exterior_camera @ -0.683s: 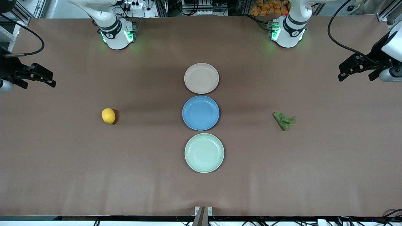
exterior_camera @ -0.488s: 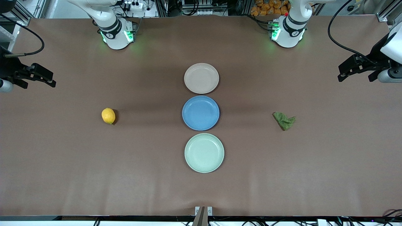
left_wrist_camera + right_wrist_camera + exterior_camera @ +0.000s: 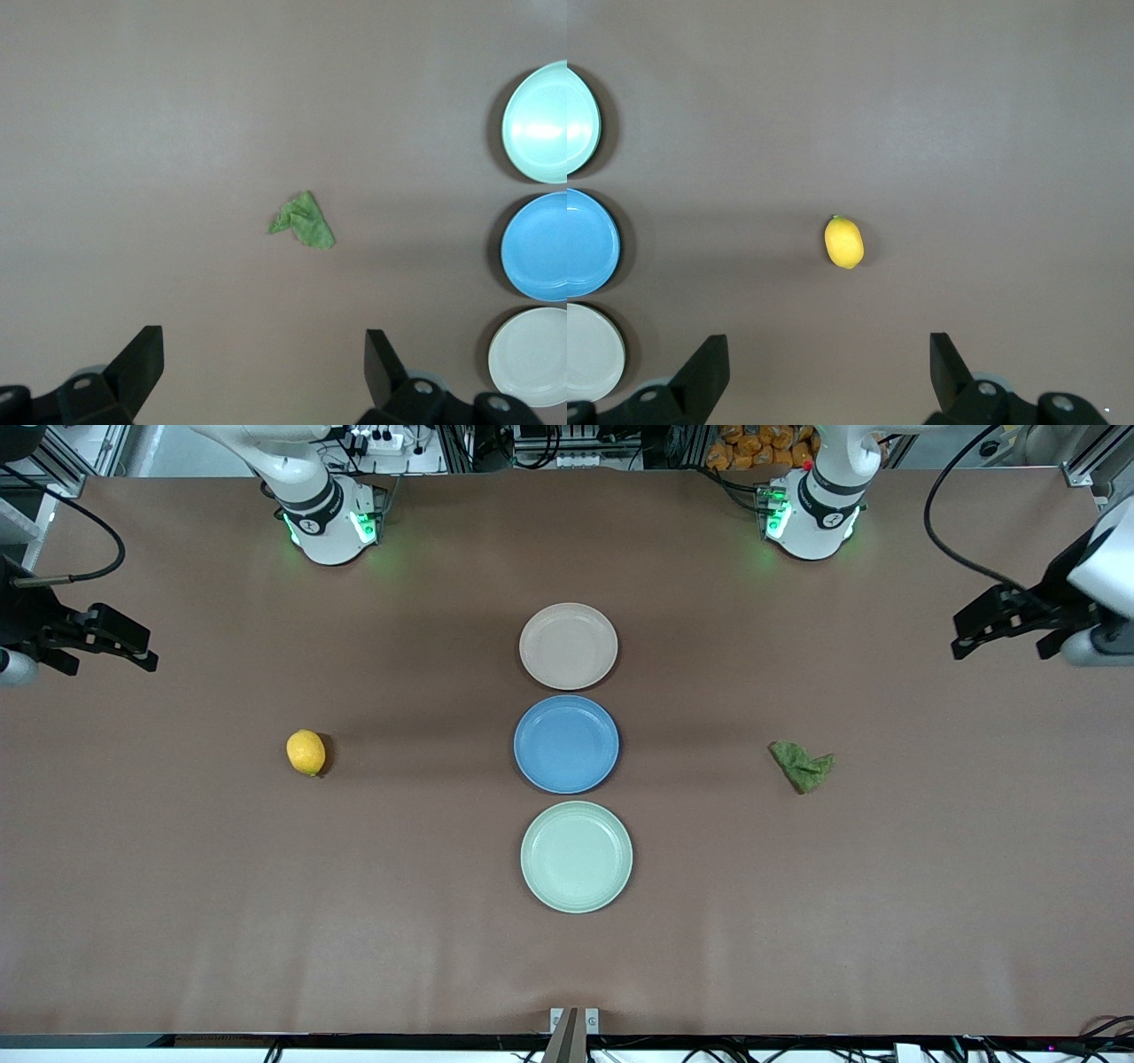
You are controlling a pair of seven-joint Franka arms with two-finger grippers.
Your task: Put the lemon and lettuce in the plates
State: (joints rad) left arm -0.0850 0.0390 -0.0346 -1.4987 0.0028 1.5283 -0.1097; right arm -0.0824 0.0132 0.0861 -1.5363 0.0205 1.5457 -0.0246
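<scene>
You had three plates in a line down the middle of the table (image 3: 177, 921); the beige-pink plate (image 3: 568, 646) lay farthest from the front camera, the blue plate (image 3: 566, 744) sat between, and the mint green plate (image 3: 577, 856) lay nearest that camera; all three were bare, close together but apart. Your lemon (image 3: 306, 752) rested on the table toward the right arm's end, level with the blue plate and well apart from it; your lettuce (image 3: 802, 765) lay flat toward the left arm's end, likewise level with the blue plate and well apart from it; neither was touched by anything.

Your right gripper (image 3: 142, 652) hung in the air over the right arm's end of the table, its fingers spread wide with nothing between them; its wrist view looked down on the lemon (image 3: 844, 242) and on the edges of the plates. Your left gripper (image 3: 970, 639) hung over the left arm's end of the table, its fingers (image 3: 142, 363) also spread wide and holding nothing; its wrist view showed the lettuce (image 3: 303, 222) on bare table, with the mint green plate (image 3: 537, 124), blue plate (image 3: 537, 248) and beige-pink plate (image 3: 530, 356) at the edge.
</scene>
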